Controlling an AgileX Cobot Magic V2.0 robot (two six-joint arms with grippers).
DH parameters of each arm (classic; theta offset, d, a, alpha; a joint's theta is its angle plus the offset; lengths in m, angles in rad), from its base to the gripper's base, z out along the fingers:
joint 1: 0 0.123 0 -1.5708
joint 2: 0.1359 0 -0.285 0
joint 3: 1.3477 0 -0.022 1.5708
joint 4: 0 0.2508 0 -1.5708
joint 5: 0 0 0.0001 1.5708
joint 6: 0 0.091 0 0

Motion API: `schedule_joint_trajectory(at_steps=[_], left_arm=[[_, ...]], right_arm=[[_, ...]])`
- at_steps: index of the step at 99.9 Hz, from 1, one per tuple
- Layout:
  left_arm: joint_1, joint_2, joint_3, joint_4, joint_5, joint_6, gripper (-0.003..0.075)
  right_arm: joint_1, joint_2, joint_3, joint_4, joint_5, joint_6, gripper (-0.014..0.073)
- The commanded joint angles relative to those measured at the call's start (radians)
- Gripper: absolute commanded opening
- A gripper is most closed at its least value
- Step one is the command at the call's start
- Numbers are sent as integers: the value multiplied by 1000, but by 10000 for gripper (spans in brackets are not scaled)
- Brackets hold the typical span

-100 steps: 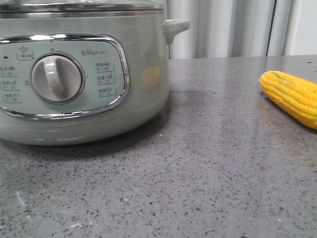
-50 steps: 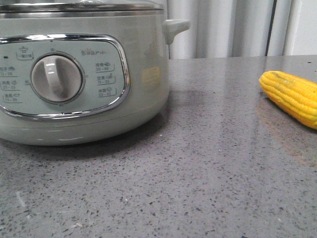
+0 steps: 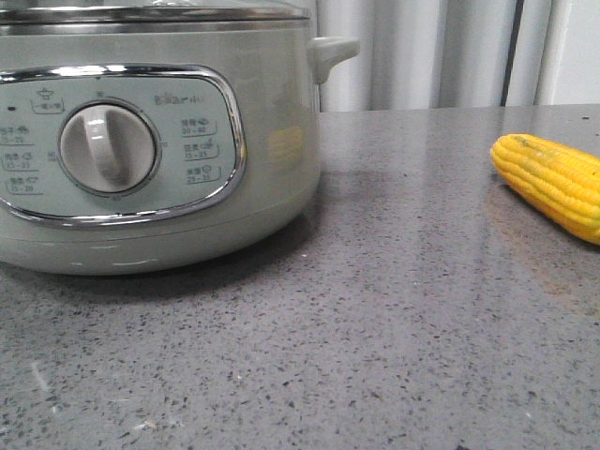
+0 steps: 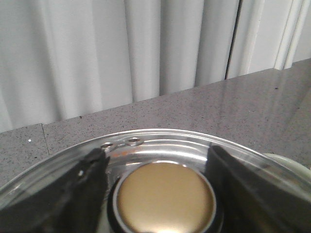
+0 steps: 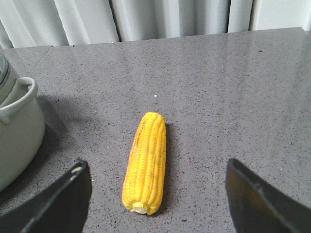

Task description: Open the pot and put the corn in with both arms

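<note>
The pale green pot [image 3: 272, 141] stands at the left of the front view with its glass lid [image 3: 159, 11] on. In the left wrist view my left gripper [image 4: 156, 151] is open, its fingers [image 4: 90, 189] on either side of the lid's gold knob [image 4: 165, 196], with small gaps. The yellow corn [image 3: 553, 183] lies on the counter at the right. In the right wrist view my right gripper [image 5: 156, 164] is open, wide apart, above the corn [image 5: 146, 162], not touching it. Neither gripper shows in the front view.
The grey speckled counter [image 3: 394, 309] runs back to white curtains [image 3: 422, 52]. The pot's side handle [image 5: 19, 99] shows at the edge of the right wrist view, a short way from the corn.
</note>
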Motion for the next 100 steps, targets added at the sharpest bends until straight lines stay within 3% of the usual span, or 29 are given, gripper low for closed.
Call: schedule_joint_trajectory(at_steps=[1,15,27,73,85,100], left_arm=[[-4,-11,-24,-5,-29,-1,262],[-4,-18,-24,-5,-29,-1,164],[-4,-50,-27,-5,-31,-1,125],[11,-248,-120,-5,-3,-1,116],[75,-307,-125,-5,57,-1,116],[266,-376,-125,-5,204,-1,116]], right_arm=[[-7,13,-33,1,-80,-14,502],[-7,13,-33,1,-80,-14,502],[-7,13,-33,1,-77,-14,501],[-7,13,-33,1,-77,-14,501],[-7,13,-33,3,-75,-14,501],[-7,13,-33,3,-73,-14,501]])
